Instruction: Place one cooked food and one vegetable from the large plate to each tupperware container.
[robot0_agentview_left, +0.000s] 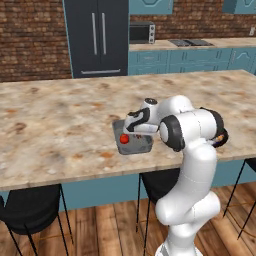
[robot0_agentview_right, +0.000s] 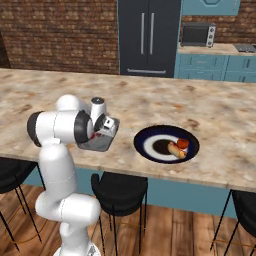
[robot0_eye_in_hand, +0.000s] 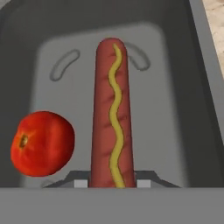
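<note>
Hovering low over the dark grey tupperware container (robot0_agentview_left: 134, 145), gripper (robot0_eye_in_hand: 112, 183) straddling a mustard-striped sausage (robot0_eye_in_hand: 112, 113) (clamped or just loosened, cannot tell). Lying in the container beside a tomato (robot0_eye_in_hand: 42, 143). Risking dragging the sausage back out if lifting while clamped. Leaving the large plate (robot0_agentview_right: 150, 145) holding more food.
</note>
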